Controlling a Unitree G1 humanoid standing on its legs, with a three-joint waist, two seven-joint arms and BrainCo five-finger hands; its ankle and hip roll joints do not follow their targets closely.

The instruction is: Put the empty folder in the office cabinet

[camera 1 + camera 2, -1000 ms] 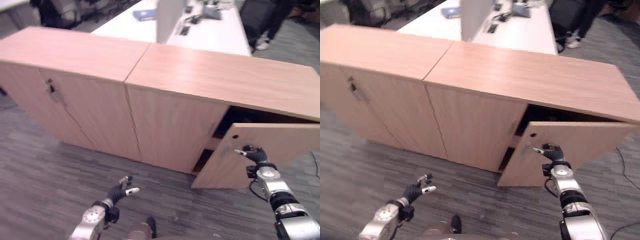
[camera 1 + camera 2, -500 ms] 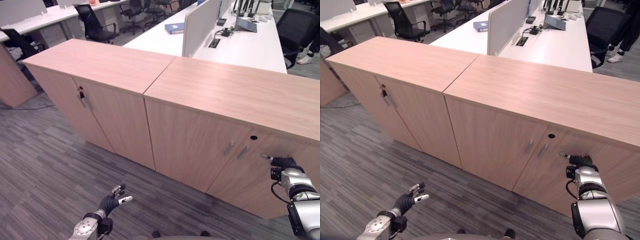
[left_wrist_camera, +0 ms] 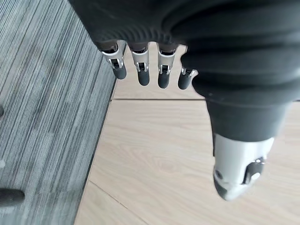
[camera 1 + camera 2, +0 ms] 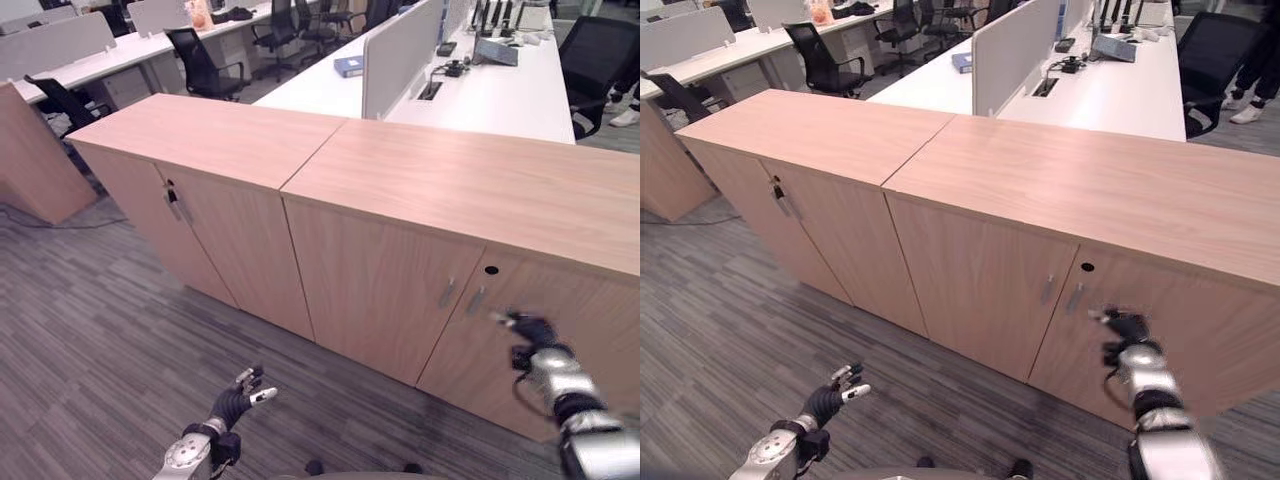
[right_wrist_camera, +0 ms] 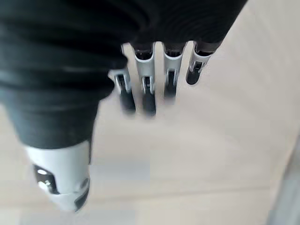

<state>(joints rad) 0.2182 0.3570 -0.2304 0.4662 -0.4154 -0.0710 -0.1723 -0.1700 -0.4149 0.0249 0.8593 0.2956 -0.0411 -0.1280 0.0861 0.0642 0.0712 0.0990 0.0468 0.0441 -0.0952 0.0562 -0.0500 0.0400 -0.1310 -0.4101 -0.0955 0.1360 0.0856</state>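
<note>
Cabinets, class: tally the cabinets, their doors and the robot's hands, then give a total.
cabinets: 2
doors: 4
hands, the left hand and the right hand: 2
Total: 8

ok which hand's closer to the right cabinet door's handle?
Right. The right hand is at the door just beside the handle; the left hand hangs low over the floor.

the long low office cabinet (image 4: pixel 420 200) is light wood-grain laminate, smooth and matt with a soft sheen on its top; its doors carry small slim metal handles (image 4: pixel 475 300). the floor (image 4: pixel 90 320) is grey striped carpet, rough and dull. the white desk top (image 4: pixel 500 90) behind looks smooth. the right hand (image 5: pixel 154 79) has glossy silver fingers with dark tips and a matt black ribbed cover.
</note>
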